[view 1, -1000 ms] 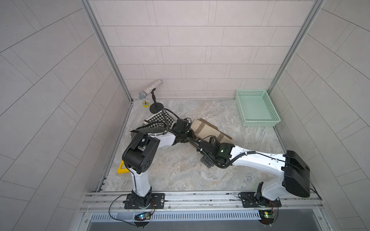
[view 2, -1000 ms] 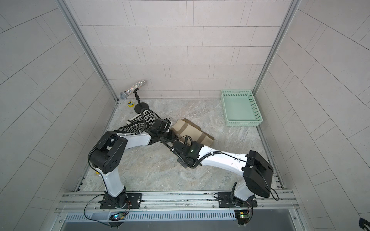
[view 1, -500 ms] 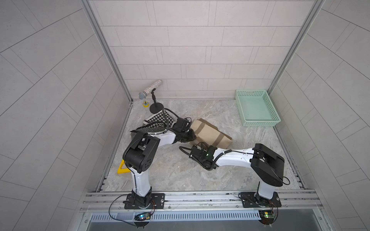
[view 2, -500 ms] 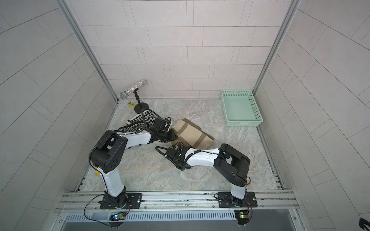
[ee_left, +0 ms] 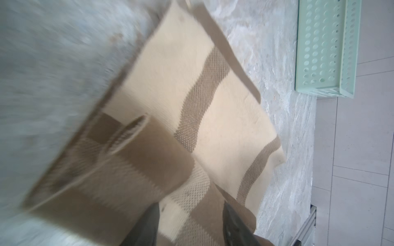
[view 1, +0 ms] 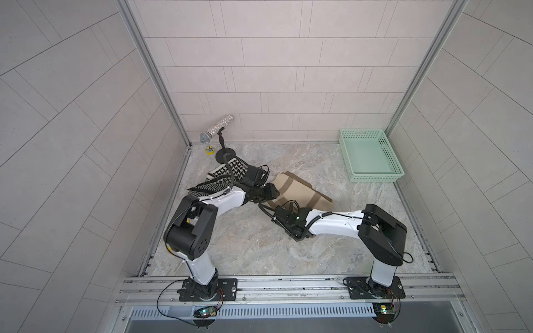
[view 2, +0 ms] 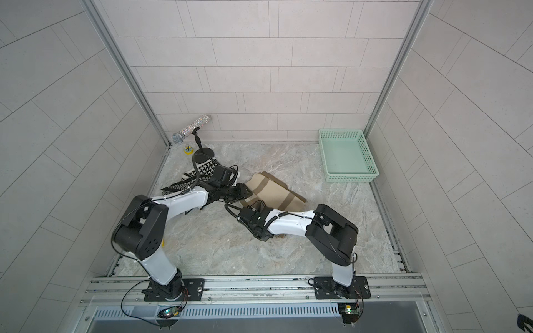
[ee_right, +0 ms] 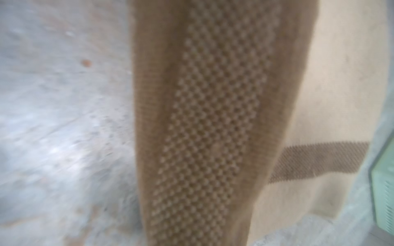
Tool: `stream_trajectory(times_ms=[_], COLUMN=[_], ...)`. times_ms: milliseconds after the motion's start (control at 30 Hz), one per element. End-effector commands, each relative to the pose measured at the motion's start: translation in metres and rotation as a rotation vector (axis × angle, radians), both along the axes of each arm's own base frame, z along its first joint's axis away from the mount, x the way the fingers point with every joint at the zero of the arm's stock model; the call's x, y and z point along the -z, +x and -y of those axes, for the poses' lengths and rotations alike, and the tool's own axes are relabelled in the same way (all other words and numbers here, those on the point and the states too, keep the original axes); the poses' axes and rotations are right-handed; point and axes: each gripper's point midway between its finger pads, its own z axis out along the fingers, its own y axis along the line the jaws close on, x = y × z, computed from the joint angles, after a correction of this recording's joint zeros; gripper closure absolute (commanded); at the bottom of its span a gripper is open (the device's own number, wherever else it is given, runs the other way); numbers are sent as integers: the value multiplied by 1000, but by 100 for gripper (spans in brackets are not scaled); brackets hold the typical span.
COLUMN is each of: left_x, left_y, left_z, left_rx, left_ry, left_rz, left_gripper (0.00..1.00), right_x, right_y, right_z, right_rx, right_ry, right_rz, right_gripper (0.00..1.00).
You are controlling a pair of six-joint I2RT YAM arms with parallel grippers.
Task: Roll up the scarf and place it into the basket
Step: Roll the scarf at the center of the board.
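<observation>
Scarf [view 1: 300,193] beige-striped, half folded, centre of desk [view 1: 259,245]; basket [view 1: 370,155] at 1 o'clock, well apart. Left pincer [view 1: 272,191] half open, straddling scarf's 9 o'clock end, gripping nothing. Right pincer [view 1: 290,208] closed, apparently pinching 6 o'clock edge. Risk: one-sided pull drags, unfolds loose layers.

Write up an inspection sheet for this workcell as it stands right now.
Surface: marbled grey tabletop, one small brown speck in the right wrist view.
Job's things: beige striped scarf lies partly folded mid-table, not rolled; mint-green basket far right, nothing in it.
Clutter: houndstooth cloth under the left arm; glitter microphone on a black stand, far left corner; small yellow object beside it.
Grippers: left gripper open, fingers apart over the scarf; right gripper shut on the scarf's near edge.
Cables: black cables loop at both wrists, close to the scarf.
Surroundings: tiled walls; aluminium rail in front.
</observation>
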Motion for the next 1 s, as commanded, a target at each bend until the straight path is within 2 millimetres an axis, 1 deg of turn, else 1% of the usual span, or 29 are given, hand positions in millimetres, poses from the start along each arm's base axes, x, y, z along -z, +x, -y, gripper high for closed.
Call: stream_trajectory(times_ms=[0,33,100,200,267,367,467,600,667,767,833,967], left_x=[-25,-32,-41,-44,-43,-40,-37,-32,-27,-13,-3,11], left_y=[-10,-13,-22,-35,-41,-44,-43,-38,-31,-19,-11,1], left_z=[-27,-30,-34,-40,-40,-30,-11,16,25,33,38,49], left_rx=[-55,-50,-47,-49,-42,-1,70,142,152,145,142,145], left_ry=[69,71,68,66,52,12,-19,-40,-43,-41,-46,-65], left_rz=[37,58,79,106,125,138,138,144,146,136,119,84], left_gripper=[42,41,41,41,44,51,56,63,71,76,78,78], right_x=[4,0,-6,-17,-23,-29,-28,-25,-22,-17,-13,-10], right_y=[-48,-48,-48,-39,-31,-20,-11,-4,0,6,8,8], right_z=[-17,-19,-24,-31,-33,-34,-33,-25,-21,-12,-8,-1], right_rx=[59,86,138,206,231,258,290,313,326,357,371,386], right_ry=[204,252,366,562,662,782,866,929,947,947,930,872], right_rz=[-292,-331,-424,-554,-618,-726,-812,-883,-895,-885,-868,-820], right_gripper=[100,100,100,100,100,100,100,99,99,97,95,86])
